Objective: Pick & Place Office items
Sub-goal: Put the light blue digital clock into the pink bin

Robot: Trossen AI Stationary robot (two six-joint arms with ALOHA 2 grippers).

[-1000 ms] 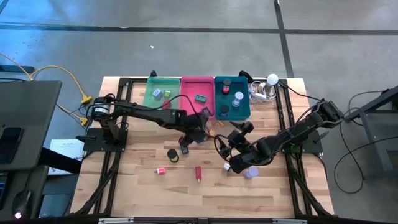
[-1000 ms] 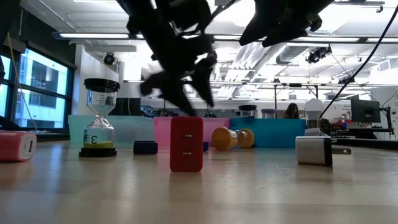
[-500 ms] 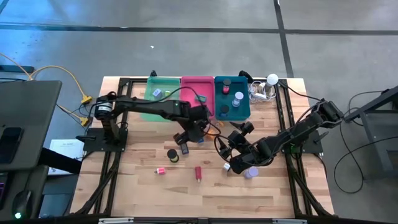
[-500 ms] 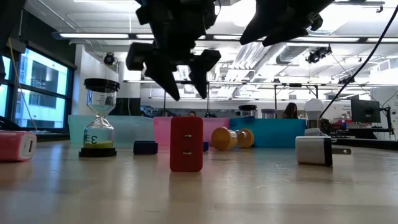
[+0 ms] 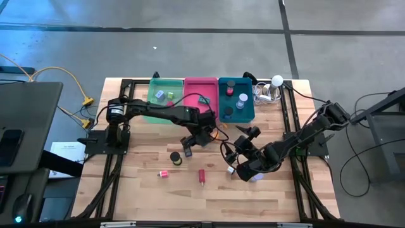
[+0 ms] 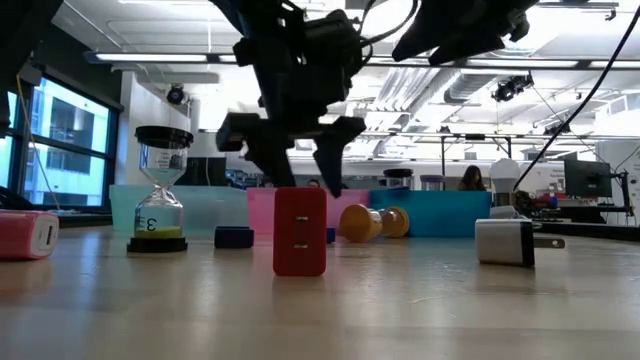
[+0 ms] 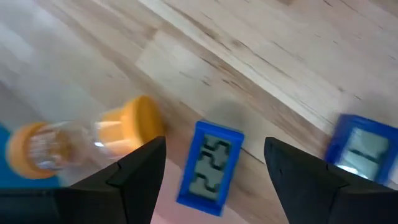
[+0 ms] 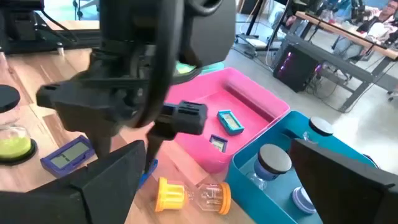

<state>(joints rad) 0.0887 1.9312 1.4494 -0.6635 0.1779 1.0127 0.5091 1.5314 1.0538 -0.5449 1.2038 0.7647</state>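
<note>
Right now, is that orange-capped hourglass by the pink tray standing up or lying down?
Lying down. The orange hourglass rests on its side on the table, one round cap facing sideways, before the pink tray.

You have three trays side by side at the far edge of the wooden desk (image 5: 158,196): green tray (image 5: 166,104), pink tray (image 5: 200,88), teal tray (image 5: 235,118). Just beside the teal one sits a white ball (image 5: 277,80) with cables.

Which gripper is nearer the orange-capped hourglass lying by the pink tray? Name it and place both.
Left. The left gripper hangs open just beside the orange-capped hourglass, near the pink tray. The right gripper, also open, sits farther toward the table's front.
</note>
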